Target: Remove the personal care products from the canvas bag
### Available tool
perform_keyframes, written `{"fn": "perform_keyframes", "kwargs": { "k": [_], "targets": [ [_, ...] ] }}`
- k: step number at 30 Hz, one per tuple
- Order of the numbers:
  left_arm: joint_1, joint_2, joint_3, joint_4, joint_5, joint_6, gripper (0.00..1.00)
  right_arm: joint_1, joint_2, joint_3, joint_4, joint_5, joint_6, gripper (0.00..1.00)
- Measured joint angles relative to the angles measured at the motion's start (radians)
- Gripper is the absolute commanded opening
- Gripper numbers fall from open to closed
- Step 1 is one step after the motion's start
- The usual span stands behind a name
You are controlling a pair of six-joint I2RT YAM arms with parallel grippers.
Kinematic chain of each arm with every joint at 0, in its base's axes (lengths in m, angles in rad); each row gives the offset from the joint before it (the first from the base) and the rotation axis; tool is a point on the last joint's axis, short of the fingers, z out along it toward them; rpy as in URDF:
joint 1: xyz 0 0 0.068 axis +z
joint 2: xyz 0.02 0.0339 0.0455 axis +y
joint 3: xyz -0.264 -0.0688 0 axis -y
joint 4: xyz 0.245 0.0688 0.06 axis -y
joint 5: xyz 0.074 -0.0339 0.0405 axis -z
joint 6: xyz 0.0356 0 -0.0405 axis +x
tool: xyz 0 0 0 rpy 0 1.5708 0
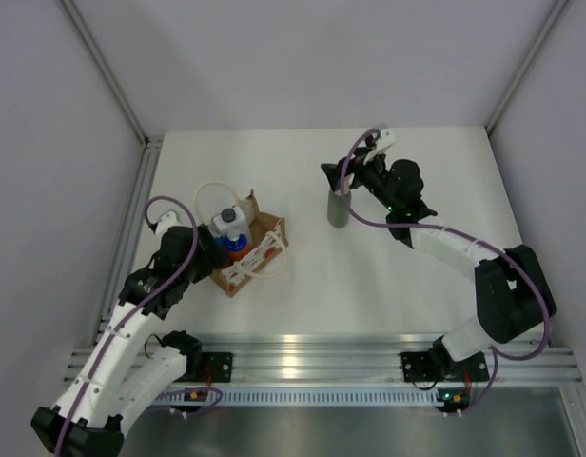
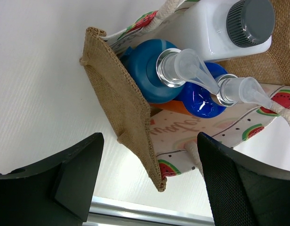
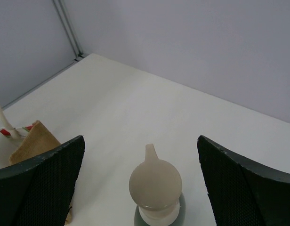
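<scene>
The canvas bag (image 1: 256, 249) stands at the left of the table with its mouth open. In it are a white bottle with a dark cap (image 1: 229, 221) and two blue bottles with clear pump tops. In the left wrist view the bag (image 2: 119, 101) holds the blue bottles (image 2: 147, 75) with clear pumps and the white bottle (image 2: 215, 35). My left gripper (image 2: 149, 188) is open, its jaws either side of the bag's near corner. The grey bottle with the beige pump top (image 1: 339, 209) stands upright on the table. My right gripper (image 3: 142, 186) is open just above it, around the pump top (image 3: 156, 183), apart from it.
An aluminium rail (image 1: 302, 352) runs along the table's near edge. Grey enclosure walls stand on the left, back and right. A cream rope handle (image 1: 209, 190) loops out behind the bag. The bag's corner shows in the right wrist view (image 3: 34, 141).
</scene>
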Motion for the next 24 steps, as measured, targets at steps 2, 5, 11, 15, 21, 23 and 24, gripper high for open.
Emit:
{"fn": "perform_keyframes", "kwargs": {
  "k": [2, 5, 11, 15, 21, 23, 24],
  "targets": [
    [0.0, 0.0, 0.0, 0.0, -0.003, -0.003, 0.85, 0.013, -0.025, 0.025, -0.031, 0.031, 0.005, 0.99],
    [0.0, 0.0, -0.007, 0.002, -0.016, -0.014, 0.84, 0.061, -0.058, 0.068, -0.077, 0.089, -0.014, 0.99],
    [0.0, -0.002, -0.032, 0.003, -0.032, -0.051, 0.73, 0.286, -0.07, 0.167, -0.214, 0.19, -0.101, 0.99],
    [0.0, -0.021, -0.053, 0.005, -0.042, -0.077, 0.65, 0.331, -0.067, 0.172, -0.226, 0.085, -0.037, 0.99],
    [0.0, -0.065, -0.085, 0.005, -0.046, -0.117, 0.54, 0.346, 0.037, 0.258, -0.23, -0.06, 0.046, 0.99],
    [0.0, -0.07, -0.093, 0.005, -0.046, -0.128, 0.52, 0.37, 0.11, 0.354, -0.299, -0.053, 0.027, 1.0],
    [0.0, -0.071, -0.096, 0.006, -0.045, -0.13, 0.52, 0.385, 0.138, 0.393, -0.336, -0.042, 0.013, 0.99]
  ]
}}
